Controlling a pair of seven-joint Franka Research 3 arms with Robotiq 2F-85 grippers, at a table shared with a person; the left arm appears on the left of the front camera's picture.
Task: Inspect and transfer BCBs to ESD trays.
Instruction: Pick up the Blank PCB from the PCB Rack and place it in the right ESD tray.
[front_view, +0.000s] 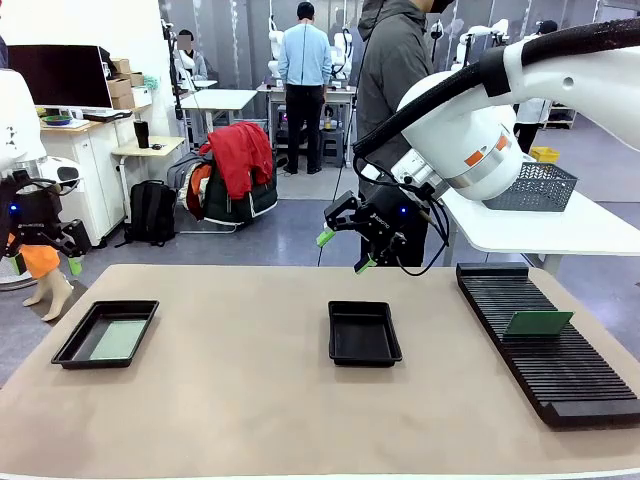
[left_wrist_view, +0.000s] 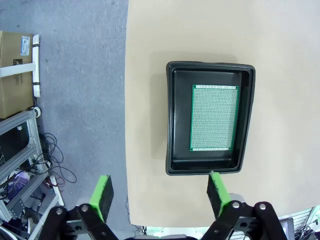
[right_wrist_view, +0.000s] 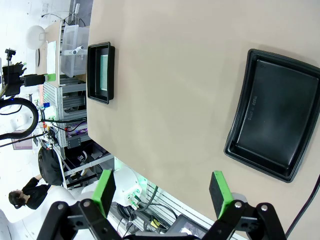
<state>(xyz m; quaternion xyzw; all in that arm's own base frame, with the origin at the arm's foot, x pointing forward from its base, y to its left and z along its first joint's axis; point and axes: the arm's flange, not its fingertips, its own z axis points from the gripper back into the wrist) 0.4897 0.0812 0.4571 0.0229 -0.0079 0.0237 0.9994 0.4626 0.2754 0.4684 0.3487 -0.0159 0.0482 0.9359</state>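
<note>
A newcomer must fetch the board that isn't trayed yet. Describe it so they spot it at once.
Start at the long black ribbed rack on the right side of the table, seen from the robot. A green board leans in its slots. The other green board lies flat inside the left black tray; this one sits in no tray.

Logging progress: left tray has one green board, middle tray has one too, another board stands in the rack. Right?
No: the middle tray is empty, as the right wrist view shows. The left tray does hold one green board, and another board stands in the rack.
</note>
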